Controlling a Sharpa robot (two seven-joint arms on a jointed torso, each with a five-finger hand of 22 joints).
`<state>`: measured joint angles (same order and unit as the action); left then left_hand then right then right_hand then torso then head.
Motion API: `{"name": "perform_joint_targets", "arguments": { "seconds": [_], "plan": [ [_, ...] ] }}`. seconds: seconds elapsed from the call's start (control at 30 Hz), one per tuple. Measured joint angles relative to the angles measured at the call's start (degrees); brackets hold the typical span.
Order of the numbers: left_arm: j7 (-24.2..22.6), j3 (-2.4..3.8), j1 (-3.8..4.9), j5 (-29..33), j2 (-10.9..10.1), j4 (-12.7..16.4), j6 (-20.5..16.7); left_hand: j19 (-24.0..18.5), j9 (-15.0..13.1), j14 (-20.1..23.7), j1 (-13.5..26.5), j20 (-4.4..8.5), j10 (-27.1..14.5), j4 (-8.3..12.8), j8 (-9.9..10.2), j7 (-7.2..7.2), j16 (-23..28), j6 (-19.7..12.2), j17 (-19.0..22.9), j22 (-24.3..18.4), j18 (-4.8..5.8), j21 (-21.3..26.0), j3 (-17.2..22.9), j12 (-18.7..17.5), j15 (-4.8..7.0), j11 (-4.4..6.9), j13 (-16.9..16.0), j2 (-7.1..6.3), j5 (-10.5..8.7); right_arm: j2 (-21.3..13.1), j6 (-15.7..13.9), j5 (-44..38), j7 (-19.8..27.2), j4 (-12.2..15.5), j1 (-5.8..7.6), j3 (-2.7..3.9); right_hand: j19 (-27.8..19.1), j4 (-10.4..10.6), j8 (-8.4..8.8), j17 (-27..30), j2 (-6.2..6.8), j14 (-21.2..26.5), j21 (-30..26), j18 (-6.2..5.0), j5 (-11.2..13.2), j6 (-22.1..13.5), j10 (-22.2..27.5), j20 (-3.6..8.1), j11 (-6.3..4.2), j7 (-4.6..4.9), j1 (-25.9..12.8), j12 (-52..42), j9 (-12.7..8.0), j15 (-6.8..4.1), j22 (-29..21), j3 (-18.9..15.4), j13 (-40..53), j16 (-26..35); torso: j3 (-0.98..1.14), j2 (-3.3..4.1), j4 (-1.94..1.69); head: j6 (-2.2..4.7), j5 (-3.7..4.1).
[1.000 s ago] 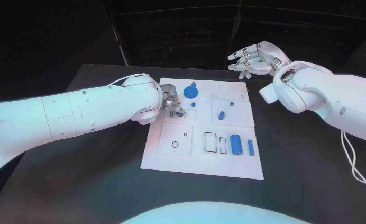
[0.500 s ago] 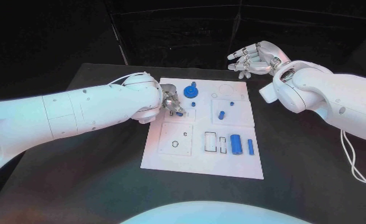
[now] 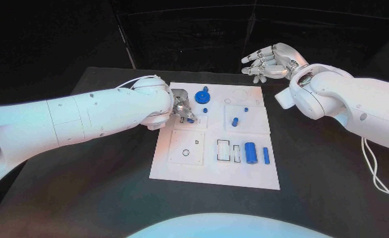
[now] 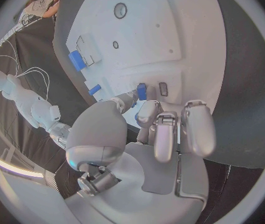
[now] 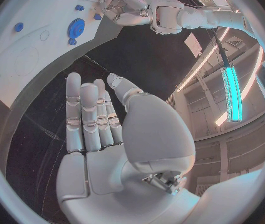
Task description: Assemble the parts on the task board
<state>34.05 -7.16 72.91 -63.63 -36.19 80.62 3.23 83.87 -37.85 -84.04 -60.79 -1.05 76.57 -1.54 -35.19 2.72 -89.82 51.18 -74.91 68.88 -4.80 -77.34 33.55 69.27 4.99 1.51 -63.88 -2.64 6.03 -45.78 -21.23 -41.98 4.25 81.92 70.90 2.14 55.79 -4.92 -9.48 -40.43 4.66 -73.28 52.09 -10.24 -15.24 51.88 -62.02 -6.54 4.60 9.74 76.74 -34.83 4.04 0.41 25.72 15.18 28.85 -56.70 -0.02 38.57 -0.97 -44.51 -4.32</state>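
The white task board lies in the middle of the black table. My left hand is low over the board's left side and pinches a small blue part between thumb and a finger. In the left wrist view this blue part stands on the board beside a small rectangular slot. My right hand is raised beyond the board's far right corner, fingers apart and holding nothing. The right wrist view shows the same hand with its palm bare.
On the board lie a blue gear, a small peg, a longer peg, a blue cylinder and a thin blue bar. Outlined recesses sit left of the cylinder. Bare black table surrounds the board.
My left hand has stayed where it was over the board with the small blue part still pinched. The right hand has stayed in place.
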Motion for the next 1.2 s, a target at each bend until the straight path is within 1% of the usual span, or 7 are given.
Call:
{"name": "perform_joint_targets", "arguments": {
  "seconds": [0.07, 0.13, 0.53, 0.73, 0.93, 1.17, 1.2],
  "plan": [
    [0.1, 0.01, 0.05, 0.0, 0.2, -0.2, 0.2, 0.0, 0.0, 0.0, 0.7, 0.0, 0.2, 0.2, -0.1, -0.21, 0.0, 0.2, 0.0, 0.0, 0.0, 0.0, -0.1, 0.4, 0.0, 0.23, -0.3, 0.21, 0.0, -0.1, 0.0, 0.0, 0.0, 0.0, 0.0, 0.0, 0.0, 0.0, 0.0, 0.1, 0.0, 0.0, 0.0, 0.0, 0.0, 0.0, 0.2, 0.0, -0.21, 0.0, 0.0, 0.0, 0.0, 0.0, 0.0, 0.0, 0.0, 0.0, 0.0, 0.0, 0.0, -0.07, -0.02],
    [0.1, 0.02, 0.07, -0.1, 0.3, -0.4, 0.5, 0.0, 0.0, 0.0, 1.3, 0.0, 0.2, 0.8, -0.1, -0.4, 0.0, 0.4, 0.0, 0.1, 0.0, 0.0, 0.5, 0.4, 0.0, 0.24, -0.4, 0.27, 0.0, -0.1, 0.0, 0.0, 0.0, 0.0, 0.0, 0.0, 0.0, 0.0, 0.0, 0.1, 0.0, 0.0, 0.0, 0.0, -0.3, 0.0, 0.4, 0.0, -0.03, 0.0, 0.0, 0.0, 0.0, 0.0, 0.0, 0.0, 0.0, 0.0, 0.01, 0.0, 0.01, -0.13, -0.02],
    [0.3, 0.09, 0.25, 0.0, 1.3, -1.6, 1.6, 0.0, -0.2, 0.0, 2.8, 0.0, 0.5, 1.2, -0.3, -0.63, 0.0, 1.0, 0.0, 0.4, 0.0, -0.3, 0.2, 1.0, 0.03, 0.35, -0.8, 1.66, -0.05, 0.0, 0.0, -0.1, -0.1, 0.0, 0.0, 0.0, 0.0, 0.0, 0.0, 0.1, 0.0, 0.0, 0.0, 0.0, -0.3, 0.0, 0.4, 0.0, 0.01, 0.0, 0.0, 0.0, 0.0, 0.0, 0.0, 0.0, 0.0, 0.0, 0.02, 0.0, 0.02, -0.14, 0.24],
    [0.4, -0.15, 0.02, 0.2, 1.7, -2.1, 2.1, 0.0, 0.0, 0.2, 5.6, 0.0, 0.8, -1.7, -0.3, -0.99, 0.0, 2.1, 0.0, 0.8, -0.01, -0.3, -3.7, 1.3, 0.22, 0.66, -1.0, 1.88, -0.24, 0.0, 0.0, -0.1, -0.2, 0.0, 0.0, 0.0, 0.0, 0.0, 0.0, 0.1, 0.0, 0.0, 0.0, 0.0, -0.3, 0.0, 0.4, 0.0, 0.01, 0.0, 0.0, 0.0, 0.0, 0.0, 0.0, 0.0, -0.1, 0.0, 0.02, 0.01, 0.03, -0.13, 0.3],
    [0.5, -0.11, 0.0, 0.4, 1.9, -2.3, 2.6, 0.2, 0.0, 0.0, 6.2, 0.2, 0.8, -2.6, -0.6, -1.27, 0.0, 2.4, 0.0, 0.9, -0.01, -0.3, -6.3, 1.5, 0.43, 0.66, -1.2, 1.76, -0.21, 0.1, 0.0, -0.1, -0.2, 0.0, 0.0, 0.0, 0.0, 0.0, 0.0, 0.1, 0.0, 0.0, 0.0, 0.0, -0.3, 0.0, 0.4, 0.0, 0.01, 0.0, 0.0, 0.0, 0.0, 0.0, 0.0, 0.0, -0.1, 0.0, 0.01, 0.01, 0.02, -0.26, 0.38],
    [0.5, -0.11, 0.02, 0.6, 2.1, -2.5, 2.8, 0.2, 0.0, 0.0, 6.9, 0.2, 0.8, -3.5, -0.6, -1.08, 0.0, 2.6, 0.0, 1.0, 0.0, -0.3, -9.2, 1.5, 0.43, 0.66, -1.1, 1.65, -0.21, 0.1, 0.0, -0.2, -0.2, 0.0, 0.0, 0.0, 0.0, 0.0, 0.0, 0.5, 0.0, 0.1, 0.0, 0.0, -0.3, 0.0, 0.4, 0.0, 0.0, 0.0, 0.0, 0.0, 0.0, -0.03, 0.0, 0.0, -0.1, 0.0, -0.02, 0.01, -0.02, -0.32, 0.48],
    [0.5, -0.11, 0.02, 0.6, 2.1, -2.6, 2.8, 0.2, 0.0, 0.0, 7.2, 0.2, 0.8, -3.7, -0.6, -1.08, 0.0, 2.6, 0.0, 1.0, -0.01, -0.3, -9.6, 1.5, 0.43, 0.66, -1.0, 1.42, -0.27, 0.1, 0.0, -0.2, -0.2, 0.0, 0.0, 0.0, 0.0, 0.0, 0.0, 0.9, 0.0, 0.6, 0.0, 0.0, -0.5, -0.1, 0.8, -0.04, 0.02, 0.12, 0.0, 0.0, 0.0, 0.07, 0.0, 0.0, -0.2, 0.0, -0.02, 0.01, -0.02, -0.34, 0.49]
  ]
}}
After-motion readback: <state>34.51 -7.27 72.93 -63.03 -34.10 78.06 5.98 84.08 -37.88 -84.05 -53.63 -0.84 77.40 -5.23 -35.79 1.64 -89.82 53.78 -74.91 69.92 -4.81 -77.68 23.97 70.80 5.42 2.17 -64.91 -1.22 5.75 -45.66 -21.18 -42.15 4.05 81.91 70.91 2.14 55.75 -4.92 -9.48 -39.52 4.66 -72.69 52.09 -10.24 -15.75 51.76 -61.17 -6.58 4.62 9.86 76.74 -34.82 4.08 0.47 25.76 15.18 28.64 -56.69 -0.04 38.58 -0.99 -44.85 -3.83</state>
